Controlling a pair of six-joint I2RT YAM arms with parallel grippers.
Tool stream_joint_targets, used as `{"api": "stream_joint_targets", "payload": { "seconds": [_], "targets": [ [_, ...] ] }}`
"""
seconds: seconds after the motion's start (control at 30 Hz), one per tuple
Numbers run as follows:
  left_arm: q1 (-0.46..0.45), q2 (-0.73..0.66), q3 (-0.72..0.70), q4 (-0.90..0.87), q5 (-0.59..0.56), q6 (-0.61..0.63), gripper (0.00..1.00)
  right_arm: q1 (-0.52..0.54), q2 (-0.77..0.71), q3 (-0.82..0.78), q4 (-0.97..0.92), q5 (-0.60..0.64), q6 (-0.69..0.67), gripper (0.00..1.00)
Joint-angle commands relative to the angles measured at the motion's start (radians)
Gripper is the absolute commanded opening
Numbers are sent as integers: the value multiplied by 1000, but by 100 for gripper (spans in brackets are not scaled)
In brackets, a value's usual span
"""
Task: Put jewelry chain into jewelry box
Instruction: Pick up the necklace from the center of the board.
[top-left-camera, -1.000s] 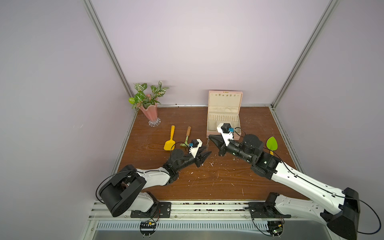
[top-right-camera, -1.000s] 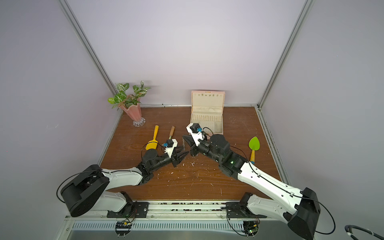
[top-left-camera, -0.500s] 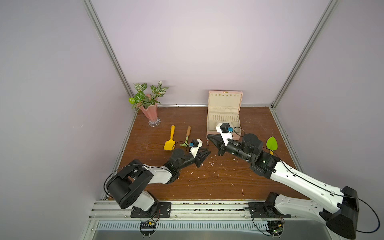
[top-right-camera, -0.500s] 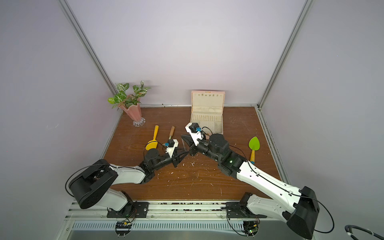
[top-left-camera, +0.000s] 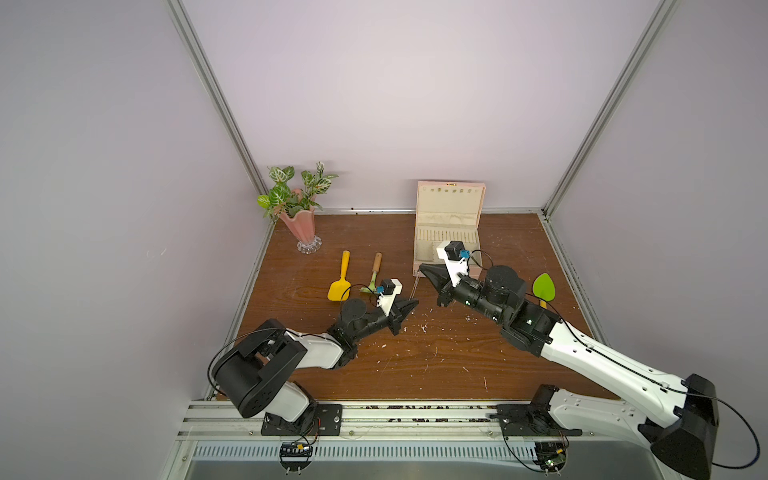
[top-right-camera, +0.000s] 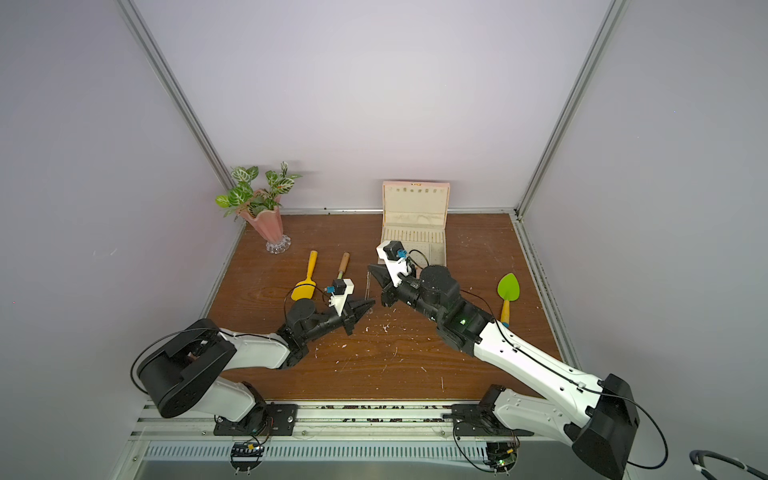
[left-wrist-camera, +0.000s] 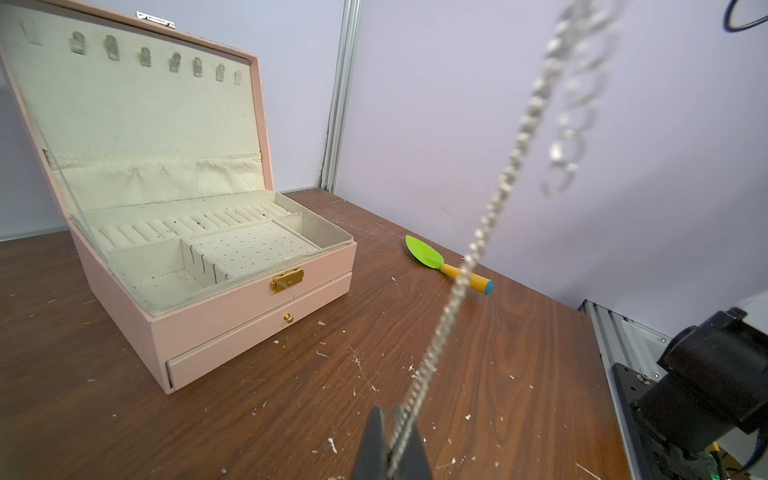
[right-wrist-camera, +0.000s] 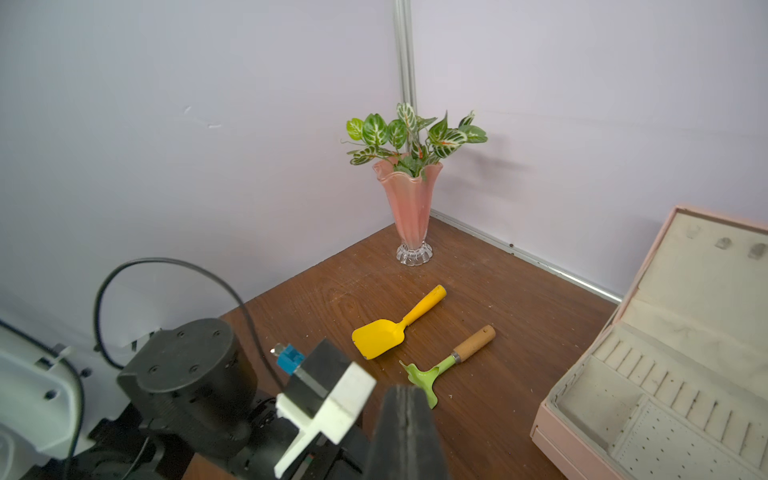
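The jewelry chain (left-wrist-camera: 490, 208) is a thin silvery strand stretched taut through the air, with a loose loop dangling near its upper end. Its lower end sits between the closed jaws of my left gripper (left-wrist-camera: 392, 436), low over the table. In both top views the chain (top-left-camera: 414, 289) (top-right-camera: 366, 286) runs up from the left gripper (top-left-camera: 413, 304) (top-right-camera: 371, 304) to my right gripper (top-left-camera: 423, 268) (top-right-camera: 371, 268), which is shut at its upper end. The right wrist view shows the right gripper (right-wrist-camera: 409, 399) closed, the chain hidden. The pink jewelry box (top-left-camera: 451, 203) (top-right-camera: 415, 203) (left-wrist-camera: 249, 303) (right-wrist-camera: 598, 399) stands open just behind.
A pink vase (top-left-camera: 301, 224) with green leaves stands in the back left corner. A yellow scoop (top-left-camera: 340, 278) and a green fork with a wooden handle (top-left-camera: 374, 274) lie left of the grippers. A green trowel (top-left-camera: 544, 286) lies at the right. Pale flecks dot the table.
My left gripper's jaws have closed on the chain's lower end. The left arm's elbow has shifted a little. The right gripper has barely moved.
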Motion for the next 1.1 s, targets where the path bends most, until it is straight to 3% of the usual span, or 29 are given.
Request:
{"api": "stream_joint_targets", "payload": {
  "seconds": [0.0, 0.17, 0.33, 0.47, 0.77, 0.8, 0.97, 1.07],
  "targets": [
    [13, -68, -30, 27, -9, -13, 1, -61, -17, -49, 25, 9, 107, 0],
    [15, -176, -10, -144, -6, 13, 1, -126, -45, -201, 93, -43, 206, 0],
    [15, -254, 90, -460, 17, 85, 1, -148, -67, -349, 193, -89, 248, 0],
    [15, -277, 176, -659, 51, 130, 1, -148, -76, -464, 326, -172, 209, 0],
    [14, -250, 322, -910, 146, 186, 1, -149, -90, -648, 566, -241, 103, 0],
    [13, -242, 338, -931, 159, 190, 1, -150, -89, -662, 588, -242, 91, 2],
    [-9, -198, 395, -998, 181, 202, 1, -148, -65, -709, 660, -273, 20, 40],
    [-30, -171, 433, -1038, 181, 216, 1, -140, -49, -739, 721, -320, -31, 49]
  ]
}}
